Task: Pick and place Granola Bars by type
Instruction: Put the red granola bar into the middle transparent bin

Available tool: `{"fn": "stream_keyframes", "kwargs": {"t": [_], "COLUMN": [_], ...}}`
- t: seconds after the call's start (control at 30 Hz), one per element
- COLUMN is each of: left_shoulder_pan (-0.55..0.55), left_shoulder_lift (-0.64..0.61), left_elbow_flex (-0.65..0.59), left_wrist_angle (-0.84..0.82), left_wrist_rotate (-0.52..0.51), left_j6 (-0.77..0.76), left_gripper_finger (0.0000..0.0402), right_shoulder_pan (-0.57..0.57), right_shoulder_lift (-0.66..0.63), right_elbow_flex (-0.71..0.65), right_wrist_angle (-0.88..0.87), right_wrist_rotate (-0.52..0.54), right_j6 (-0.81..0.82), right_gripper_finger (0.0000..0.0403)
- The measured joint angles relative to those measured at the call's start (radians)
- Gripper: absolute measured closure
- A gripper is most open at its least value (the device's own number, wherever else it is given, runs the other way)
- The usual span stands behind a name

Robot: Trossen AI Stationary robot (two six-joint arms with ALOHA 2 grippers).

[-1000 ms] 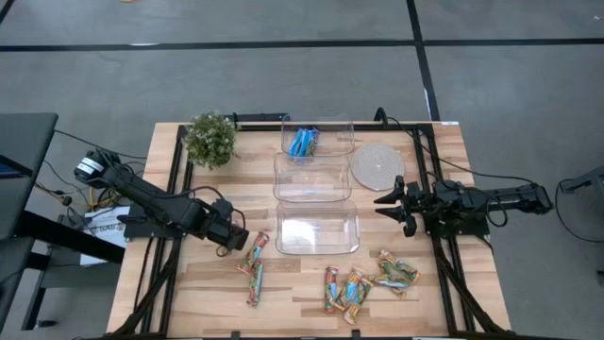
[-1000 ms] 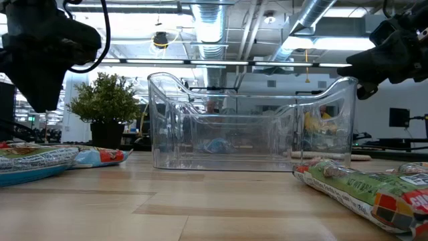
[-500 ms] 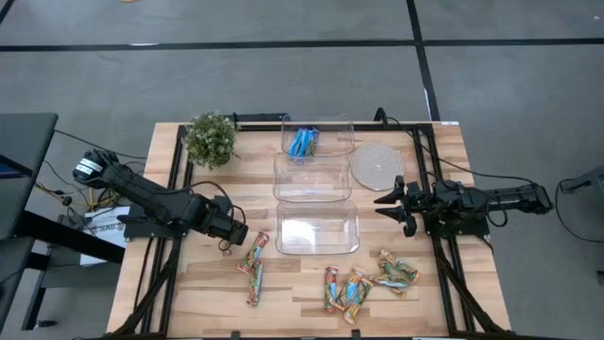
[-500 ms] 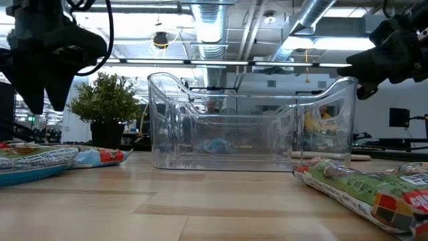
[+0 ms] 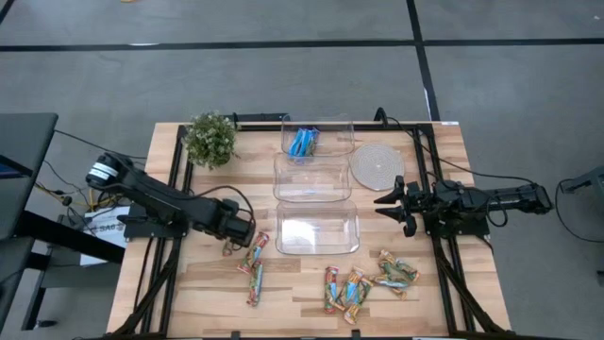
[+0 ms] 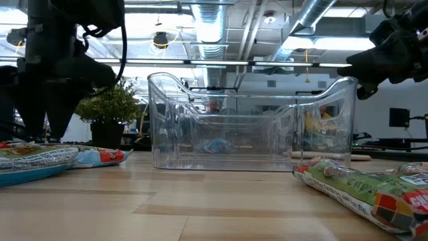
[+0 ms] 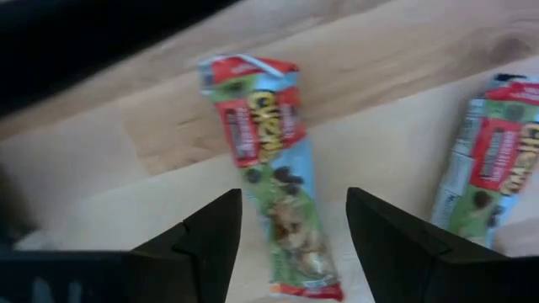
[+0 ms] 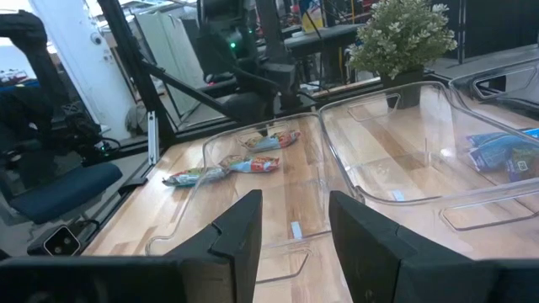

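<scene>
Two red-green-orange granola bars (image 5: 255,253) (image 5: 255,281) lie flat on the table's left half, and several more (image 5: 344,288) (image 5: 394,271) lie near the front edge. Blue bars (image 5: 303,142) lie in the far clear tub. My left gripper (image 5: 242,234) (image 7: 293,198) is open, pointing down just above one bar (image 7: 274,177), with a finger on either side of it and touching nothing. My right gripper (image 5: 389,201) (image 8: 295,210) is open above the table, right of the tubs, with nothing between its fingers.
Three clear tubs (image 5: 318,135) (image 5: 311,176) (image 5: 317,228) stand in a row from far to near at the table's middle. A potted plant (image 5: 210,139) stands at the far left. A round mat (image 5: 374,165) lies right of the tubs.
My left gripper has opened, gone a little toward the table's right edge and come down over the red-green bar at the left. The bars have not moved.
</scene>
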Motion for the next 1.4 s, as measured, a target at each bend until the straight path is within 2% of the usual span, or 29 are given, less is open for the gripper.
{"fn": "stream_keyframes", "kwargs": {"t": [0.73,1.03,1.4], "left_shoulder_pan": [0.045,0.053,0.061], "left_shoulder_lift": [0.042,0.036,0.038], "left_elbow_flex": [-0.006,-0.146,-0.156], "left_wrist_angle": [0.001,0.226,0.229], "left_wrist_rotate": [0.053,0.15,0.138], "left_j6": [0.0,-0.003,0.048], "left_gripper_finger": [0.0193,0.0193,0.0197], "right_shoulder_pan": [0.0,0.0,0.0], "right_shoulder_lift": [0.0,0.0,0.0], "right_elbow_flex": [0.0,0.0,0.0], "right_wrist_angle": [0.0,0.0,0.0], "right_wrist_rotate": [0.0,0.0,0.0], "right_j6": [0.0,0.0,0.0], "right_gripper_finger": [0.0268,0.0268,0.0268]}}
